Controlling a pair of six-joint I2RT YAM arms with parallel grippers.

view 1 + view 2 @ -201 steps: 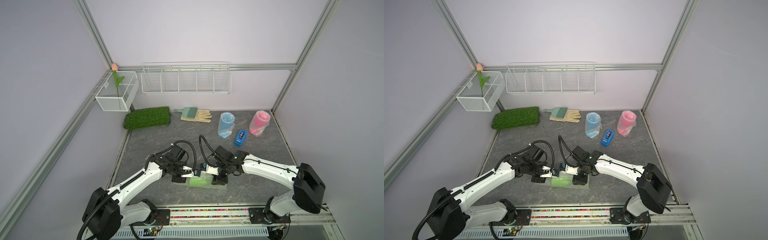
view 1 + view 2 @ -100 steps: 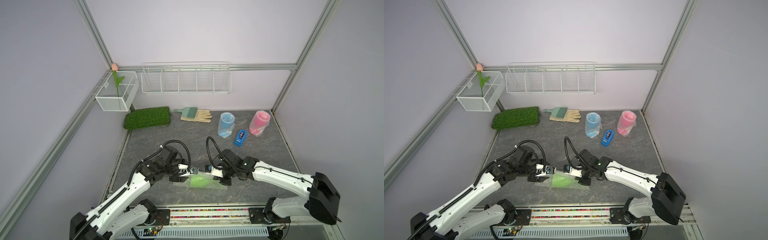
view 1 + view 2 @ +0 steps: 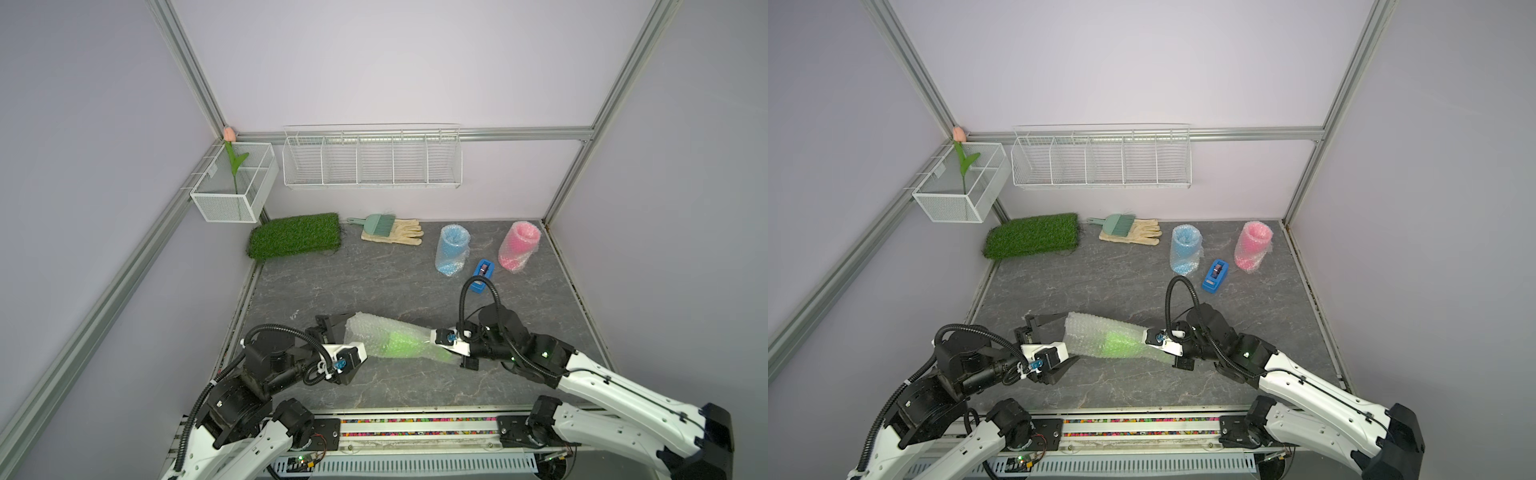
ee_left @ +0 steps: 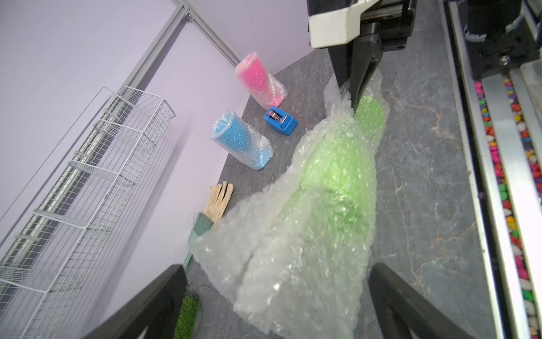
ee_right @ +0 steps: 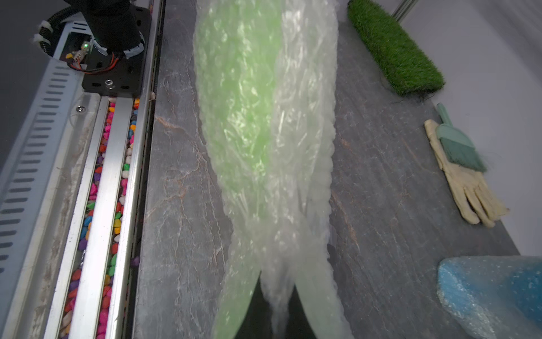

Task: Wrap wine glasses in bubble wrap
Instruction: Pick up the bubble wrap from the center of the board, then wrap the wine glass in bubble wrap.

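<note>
Wrapping the lime-green plastic goblet (image 3: 399, 343): right gripper (image 4: 354, 101) pinches the clear bubbled sheet (image 3: 365, 332); the spread-open left gripper (image 4: 277, 266) must gather its loose left end.

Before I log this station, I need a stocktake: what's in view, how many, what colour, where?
green goblet: 1, lime, in clear bubble wrap, front centre
blue goblet: 1, sky blue, wrapped, back right
pink goblet: 1, hot pink, wrapped, back right corner
tape dispenser: 1, blue, between those two
turf mat: 1, green, back left
glove: 1, cream, back centre
brush: 1, teal, on glove
wire rack: 1, white, back wall
mesh basket: 1, white, left wall, holds tulip
left gripper: 1, black, open, astride wrap's wide end
right gripper: 1, black, shut on wrap's narrow end
</note>
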